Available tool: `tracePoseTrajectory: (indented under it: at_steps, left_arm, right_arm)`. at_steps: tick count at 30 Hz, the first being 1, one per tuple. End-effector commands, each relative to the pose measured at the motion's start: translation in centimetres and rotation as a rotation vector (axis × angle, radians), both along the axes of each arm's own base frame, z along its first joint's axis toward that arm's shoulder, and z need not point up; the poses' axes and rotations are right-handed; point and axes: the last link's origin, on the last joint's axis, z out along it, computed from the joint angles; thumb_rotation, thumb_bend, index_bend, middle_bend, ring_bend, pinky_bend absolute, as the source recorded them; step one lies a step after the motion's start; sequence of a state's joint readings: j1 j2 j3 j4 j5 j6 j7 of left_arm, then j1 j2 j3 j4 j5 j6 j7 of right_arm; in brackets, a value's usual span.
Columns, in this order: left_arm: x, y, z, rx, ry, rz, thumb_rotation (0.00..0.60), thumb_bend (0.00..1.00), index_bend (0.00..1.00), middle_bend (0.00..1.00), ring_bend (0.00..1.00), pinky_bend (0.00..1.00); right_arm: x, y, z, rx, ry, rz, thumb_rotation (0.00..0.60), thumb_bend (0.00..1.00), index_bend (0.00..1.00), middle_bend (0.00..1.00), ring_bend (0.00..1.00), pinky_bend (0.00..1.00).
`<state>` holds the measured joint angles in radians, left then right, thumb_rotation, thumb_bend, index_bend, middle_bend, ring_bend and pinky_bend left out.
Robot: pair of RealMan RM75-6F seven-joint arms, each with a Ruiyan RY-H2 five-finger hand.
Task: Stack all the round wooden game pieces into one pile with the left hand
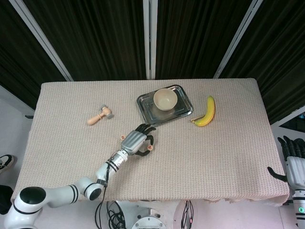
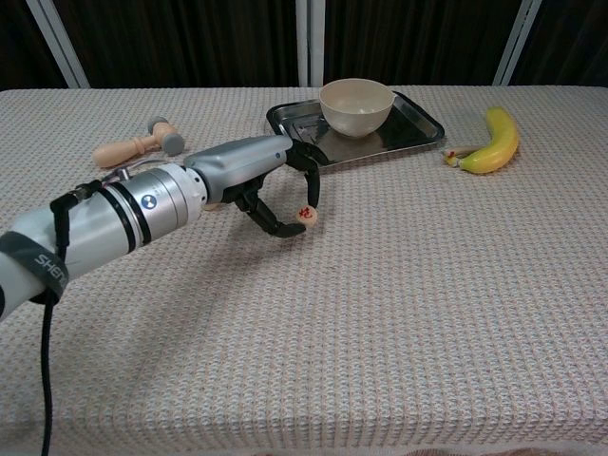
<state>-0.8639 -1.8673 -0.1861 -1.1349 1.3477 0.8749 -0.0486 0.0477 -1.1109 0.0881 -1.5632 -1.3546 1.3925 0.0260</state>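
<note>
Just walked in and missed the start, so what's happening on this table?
The robot's left hand pinches a round wooden game piece and holds it just above the cloth in front of the metal tray. No pile is visible yet. The right hand hangs idle off the table's edge.

Yellow banana [image 1: 206, 112], cream bowl [image 1: 165, 99], silver tray [image 1: 144, 108].

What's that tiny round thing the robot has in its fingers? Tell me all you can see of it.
It is a round wooden game piece, a small pale disc with a red mark on its face. The left hand pinches it between dark fingertips, tilted on edge, apparently just off the woven tablecloth, in front of the metal tray.
</note>
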Motion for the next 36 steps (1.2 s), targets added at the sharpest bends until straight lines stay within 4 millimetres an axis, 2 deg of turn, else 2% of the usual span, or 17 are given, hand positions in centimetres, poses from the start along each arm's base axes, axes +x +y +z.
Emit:
tracePoseTrajectory:
  at_steps: [1, 9, 15, 21, 36]
  left_arm:
    - [-0.9, 0.4, 1.2, 0.023, 0.016, 0.019, 0.6, 0.28, 0.49, 0.11, 0.0, 0.0]
    - [-3.1, 1.5, 5.0, 0.092, 0.06, 0.07, 0.6, 0.28, 0.49, 0.11, 0.0, 0.0]
    - [-4.5, 1.9, 6.4, 0.099, 0.085, 0.108, 0.6, 0.28, 0.49, 0.11, 0.0, 0.0]
    - [-5.5, 1.8, 6.8, 0.079, 0.093, 0.136, 0.6, 0.28, 0.49, 0.11, 0.0, 0.0]
    - [-6.3, 2.2, 6.8, 0.067, 0.076, 0.169, 0.6, 0.28, 0.49, 0.11, 0.0, 0.0]
  right_arm:
    - [0.1, 0.0, -0.1, 0.001, 0.0, 0.003, 0.6, 0.14, 0.0, 0.0, 0.0, 0.0]
    - [0.5, 0.0, -0.4, 0.009, -0.002, 0.015, 0.6, 0.14, 0.0, 0.0, 0.0, 0.0]
    - [0.8, -0.2, -0.5, 0.009, -0.002, 0.022, 0.6, 0.14, 0.0, 0.0, 0.0, 0.0]
    - [0.8, -0.2, -0.6, 0.013, 0.005, 0.018, 0.6, 0.14, 0.0, 0.0, 0.0, 0.0]
    - [0.5, 0.0, -0.5, 0.013, 0.018, 0.004, 0.6, 0.14, 0.0, 0.0, 0.0, 0.0]
